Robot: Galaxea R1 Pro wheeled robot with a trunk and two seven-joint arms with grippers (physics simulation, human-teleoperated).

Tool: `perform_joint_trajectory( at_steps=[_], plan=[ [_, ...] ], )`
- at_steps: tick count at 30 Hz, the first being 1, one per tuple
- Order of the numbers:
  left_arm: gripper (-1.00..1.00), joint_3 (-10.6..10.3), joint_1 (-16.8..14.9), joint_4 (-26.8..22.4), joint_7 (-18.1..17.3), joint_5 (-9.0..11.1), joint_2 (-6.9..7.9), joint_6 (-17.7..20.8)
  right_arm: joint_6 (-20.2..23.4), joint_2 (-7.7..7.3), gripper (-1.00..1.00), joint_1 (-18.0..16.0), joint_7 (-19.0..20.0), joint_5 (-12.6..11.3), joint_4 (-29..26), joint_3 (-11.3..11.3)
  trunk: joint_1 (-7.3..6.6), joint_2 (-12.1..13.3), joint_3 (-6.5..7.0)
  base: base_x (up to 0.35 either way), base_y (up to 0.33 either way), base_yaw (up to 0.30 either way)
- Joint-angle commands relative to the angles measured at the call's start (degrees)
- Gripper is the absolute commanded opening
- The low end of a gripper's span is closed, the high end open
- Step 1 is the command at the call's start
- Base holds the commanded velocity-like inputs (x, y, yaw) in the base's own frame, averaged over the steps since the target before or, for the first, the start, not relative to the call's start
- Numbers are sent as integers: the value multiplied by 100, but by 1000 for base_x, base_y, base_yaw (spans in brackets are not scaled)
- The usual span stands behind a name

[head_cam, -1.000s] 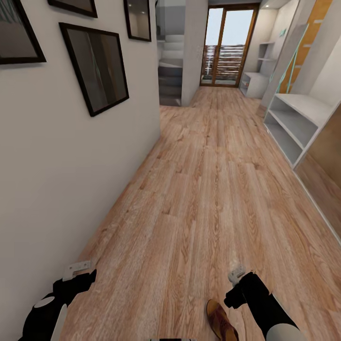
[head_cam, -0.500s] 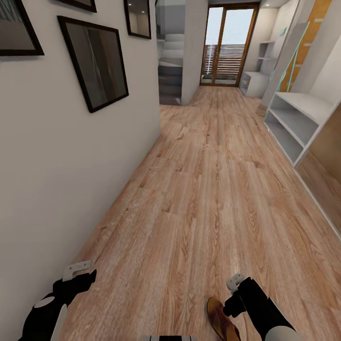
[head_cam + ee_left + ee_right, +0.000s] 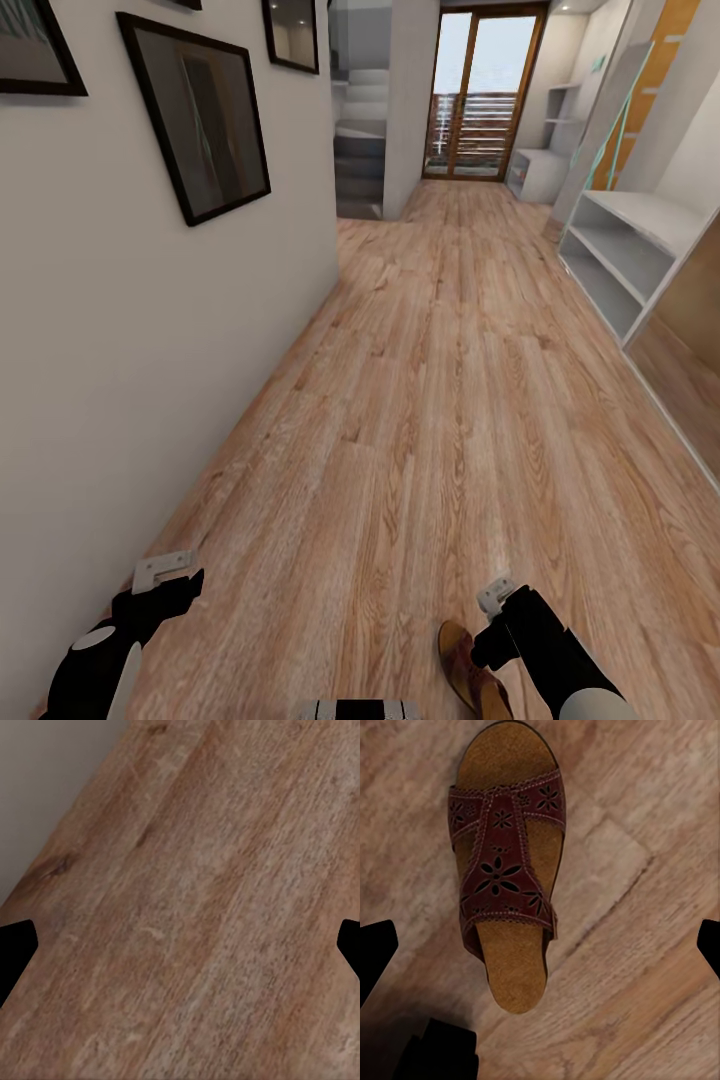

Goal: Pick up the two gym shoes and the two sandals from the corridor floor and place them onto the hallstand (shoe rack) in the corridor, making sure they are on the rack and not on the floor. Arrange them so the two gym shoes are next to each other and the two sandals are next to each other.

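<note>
While the brown leather sandal with the patterned reddish strap (image 3: 506,877) lies lengthwise beneath it, the right gripper (image 3: 540,952) is seen spread, nearer than the left gripper (image 3: 180,952), also spread.

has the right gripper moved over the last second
Yes. In the head view the right gripper has dropped lower and drawn nearer the sandal, which lies on the corridor floor; the gap between them has shrunk.

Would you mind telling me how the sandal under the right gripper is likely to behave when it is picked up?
The sandal lies flat on the corridor floor, so it probably won't roll or tip. Its open back and cut-out strap suggest it is light. The thin strap may flex if pinched; the sole edges look like the firmer hold.
</note>
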Motion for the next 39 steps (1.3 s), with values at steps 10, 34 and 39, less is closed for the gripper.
perform_joint_trajectory(
  at_steps=[10, 34, 39],
  plan=[
    [100, 0, 0, 0, 0, 0, 0, 0, 0, 0, 100, 0, 0, 0, 0, 0, 66, -122, -54, 0, 0, 0],
    [100, 0, 8, 0, -16, -2, 5, -3, 0, 0, 100, 0, -8, 0, 17, 0, 66, -122, -54, -7, 0, 0],
    [100, 0, 9, 0, -16, -4, 4, -3, 0, 0, 100, 0, -9, 0, 17, 0, 66, -122, -54, -189, 0, 0]
  ],
)
